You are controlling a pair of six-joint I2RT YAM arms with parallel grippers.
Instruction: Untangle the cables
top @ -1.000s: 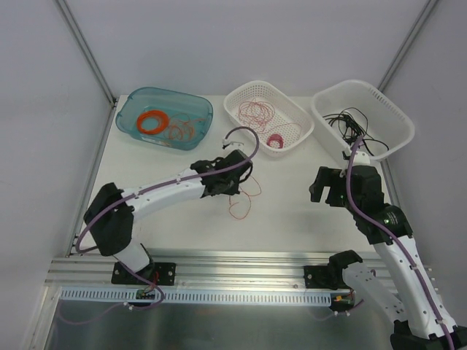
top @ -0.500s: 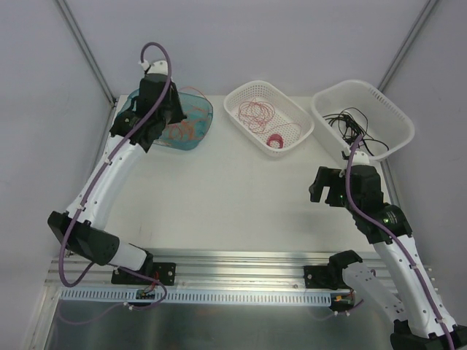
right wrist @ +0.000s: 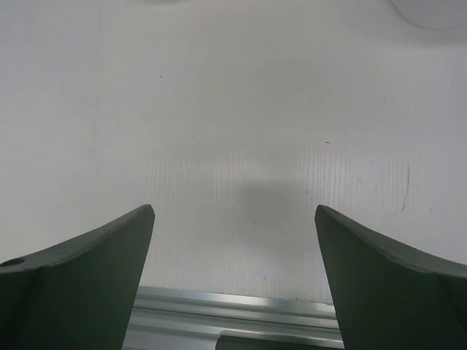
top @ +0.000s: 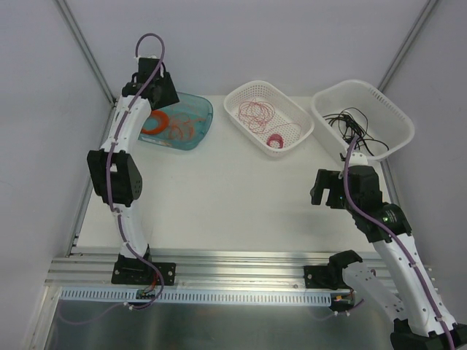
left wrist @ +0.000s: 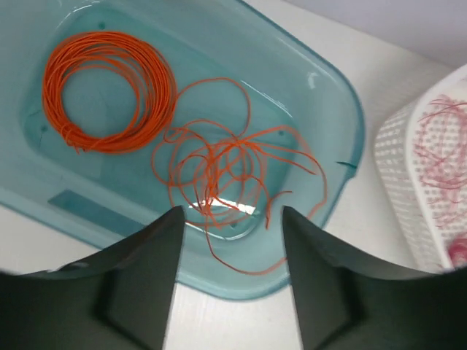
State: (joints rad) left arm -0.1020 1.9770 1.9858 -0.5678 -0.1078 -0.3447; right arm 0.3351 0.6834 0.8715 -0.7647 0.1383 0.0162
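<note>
Cables lie sorted by colour in three containers along the far side of the bench (top: 233, 197). A loose orange cable (left wrist: 233, 164) sprawls in curly, overlapping loops on the floor of the teal tub (left wrist: 343, 109), just beside a tightly wound orange coil (left wrist: 106, 91) in the same tub; the two look apart, or barely touching at one loop. Red cables (top: 257, 111) rest in a loose nest in the middle white basket (top: 252, 85), with a small pink spool (top: 275, 140) near its front corner. Black cables (top: 350, 124) sit in the right white basket (top: 361, 84), all strands lying inside its rim.

The left end effector (left wrist: 230, 219) hovers above the teal tub, its fingers (left wrist: 157, 255) spread and holding nothing, the orange loops showing in the gap between them. The right end effector (right wrist: 233, 211) hangs over bare bench near the front rail, released, its fingers wide apart and empty, well away from every cable.
</note>
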